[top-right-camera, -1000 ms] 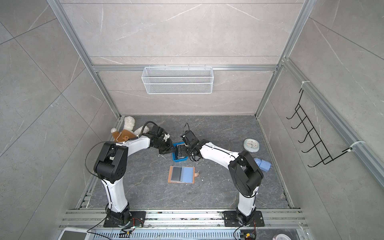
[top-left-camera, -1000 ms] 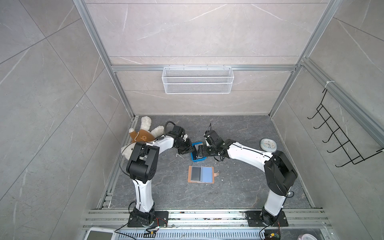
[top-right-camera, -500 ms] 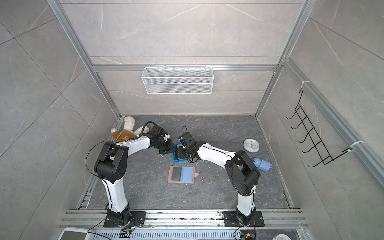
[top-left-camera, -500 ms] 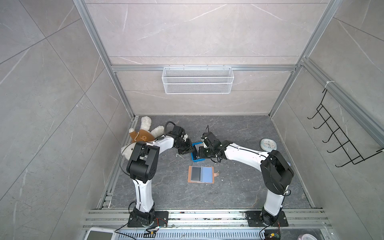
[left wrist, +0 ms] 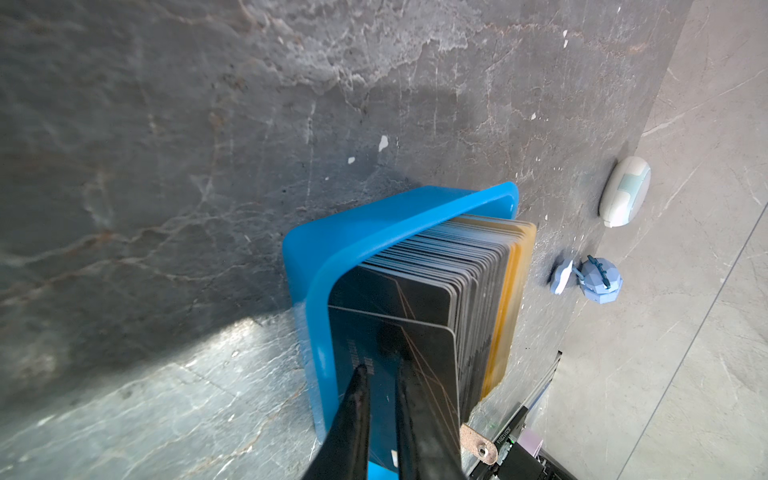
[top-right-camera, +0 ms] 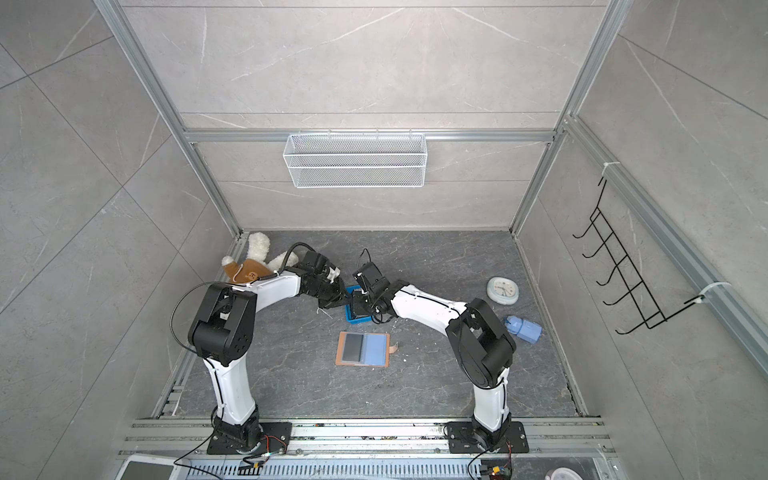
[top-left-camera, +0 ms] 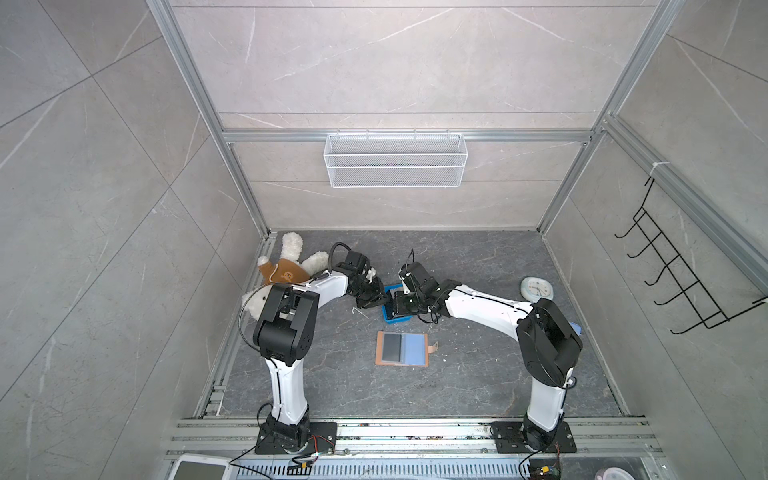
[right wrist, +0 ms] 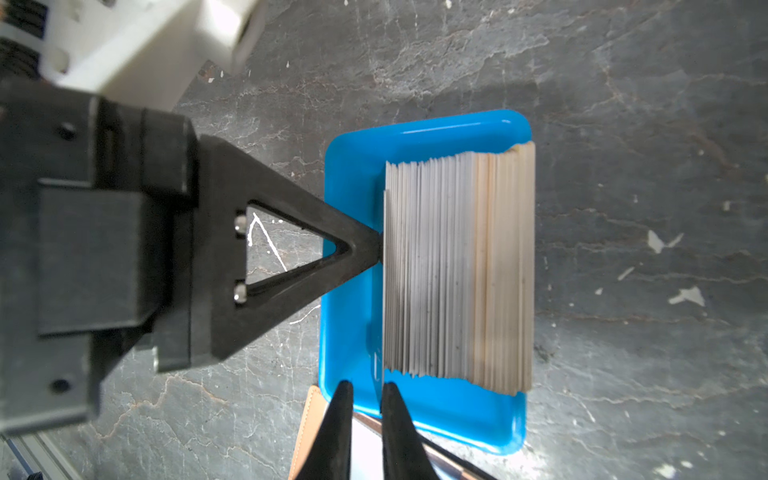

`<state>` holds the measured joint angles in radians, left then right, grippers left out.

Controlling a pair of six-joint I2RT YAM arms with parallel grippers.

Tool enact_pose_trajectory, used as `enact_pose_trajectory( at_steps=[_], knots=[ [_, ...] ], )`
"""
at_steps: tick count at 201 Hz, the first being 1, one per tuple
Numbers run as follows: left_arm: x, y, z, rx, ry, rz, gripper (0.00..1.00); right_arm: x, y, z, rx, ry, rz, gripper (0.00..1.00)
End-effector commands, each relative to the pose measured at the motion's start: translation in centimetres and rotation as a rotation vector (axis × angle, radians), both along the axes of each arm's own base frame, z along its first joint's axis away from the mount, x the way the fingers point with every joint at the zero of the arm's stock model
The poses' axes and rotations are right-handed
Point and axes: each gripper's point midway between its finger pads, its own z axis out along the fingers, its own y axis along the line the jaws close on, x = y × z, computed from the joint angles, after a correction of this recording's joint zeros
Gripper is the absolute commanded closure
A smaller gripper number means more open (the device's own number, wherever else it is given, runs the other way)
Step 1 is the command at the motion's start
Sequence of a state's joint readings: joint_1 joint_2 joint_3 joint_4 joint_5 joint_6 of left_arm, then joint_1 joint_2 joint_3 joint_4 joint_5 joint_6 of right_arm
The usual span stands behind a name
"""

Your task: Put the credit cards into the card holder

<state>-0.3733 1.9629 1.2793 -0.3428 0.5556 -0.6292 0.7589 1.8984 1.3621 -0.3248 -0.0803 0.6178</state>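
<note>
at the blue tray [right wrist: 415, 133] mid-surface [top-left-camera: 457, 374], both arms reach in low from opposite sides, elbows raised. the right hand [right wrist: 366, 386] has its open fingers at the end of the endmost of the upright credit cards [right wrist: 457, 266]. the left hand [left wrist: 380, 365], fingers nearly together, presses its tips on that card's face, and the card holder [top-left-camera: 402, 348] lies open nearby.

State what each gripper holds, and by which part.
The right gripper holds nothing yet, its fingers parted at one end of the thin dark rectangular plastic card fronting the stack; the left gripper holds nothing, only pressing that card's face.
</note>
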Motion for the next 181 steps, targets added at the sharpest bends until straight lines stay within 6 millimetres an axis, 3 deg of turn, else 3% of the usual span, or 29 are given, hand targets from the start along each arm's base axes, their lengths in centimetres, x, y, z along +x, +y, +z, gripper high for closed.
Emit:
enact_pose_trajectory(
  at_steps=[1,105,181],
  knots=[
    [-0.6,0.0,-1.0,0.033,0.025,-0.023,0.83,0.1,0.7,-0.6,-0.009,0.013,0.011,0.82],
    [-0.5,0.0,-1.0,0.033,0.025,-0.023,0.83,-0.1,0.7,-1.5,-0.078,0.001,0.018,0.83],
    [-0.5,0.0,-1.0,0.033,0.025,-0.022,0.83,0.0,0.9,-1.9,-0.091,0.003,0.018,0.89]
  ],
)
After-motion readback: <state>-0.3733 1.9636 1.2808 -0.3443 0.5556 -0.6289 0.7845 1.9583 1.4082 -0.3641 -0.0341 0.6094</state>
